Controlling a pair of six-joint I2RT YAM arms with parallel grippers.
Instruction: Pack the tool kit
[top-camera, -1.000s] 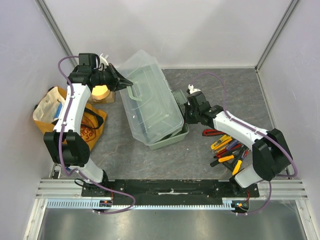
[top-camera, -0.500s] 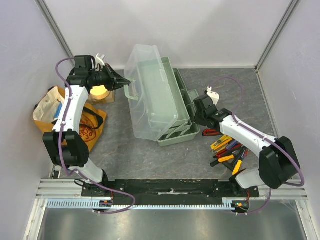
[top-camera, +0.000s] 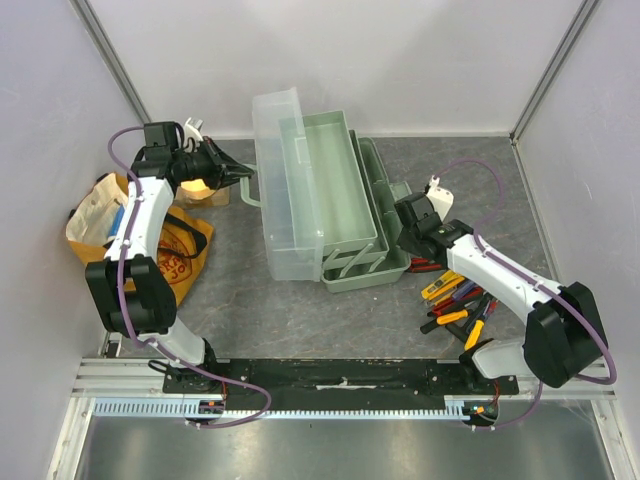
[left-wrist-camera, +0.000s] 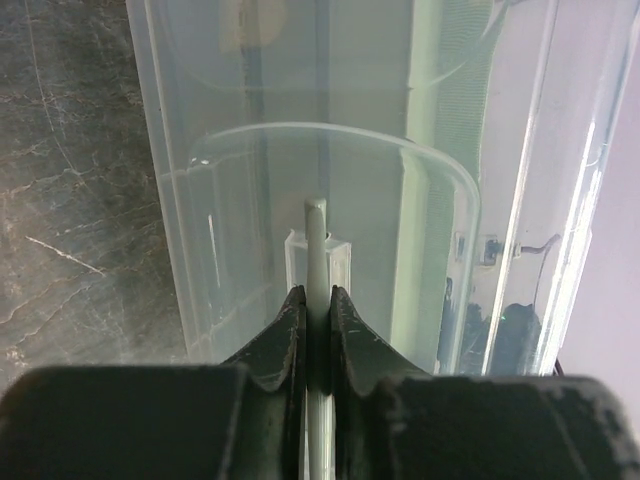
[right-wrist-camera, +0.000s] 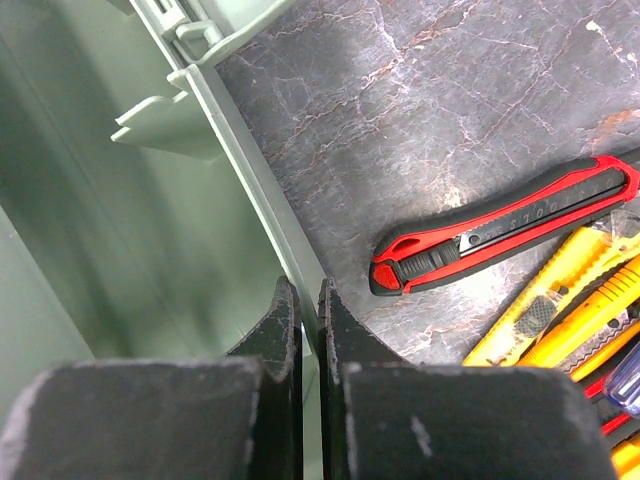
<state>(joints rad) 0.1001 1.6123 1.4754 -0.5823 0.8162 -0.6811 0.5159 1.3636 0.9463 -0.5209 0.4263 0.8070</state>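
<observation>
Up and over it goes: in the last second the lid has swung upright to the left and the trays have fanned out to the right, with both arms drawing apart.

From above, the toolbox (top-camera: 335, 180) sits mid-table, and its clear lid (top-camera: 278, 190) is standing on edge. The left gripper (top-camera: 240, 177) is at the lid's handle and the right gripper (top-camera: 405, 232) is at the box's right rim. The hand tools (top-camera: 455, 300) lie heaped on the table (top-camera: 250, 290), outside the box and near its right side. A cloth bag (top-camera: 150, 235) slumps at far left.

On the left wrist camera, the left gripper (left-wrist-camera: 316, 300) has its jaws nipped tight on the thin green handle (left-wrist-camera: 315, 230).

On the right wrist camera, the right gripper (right-wrist-camera: 308, 295) has its jaws pinched narrow on the box wall (right-wrist-camera: 250, 150). A red utility knife (right-wrist-camera: 500, 235) lies just beside it.

I'd call this the opening step, nearly done. Next, the right arm needs to let go, go back to the box rim and open the trays further.
</observation>
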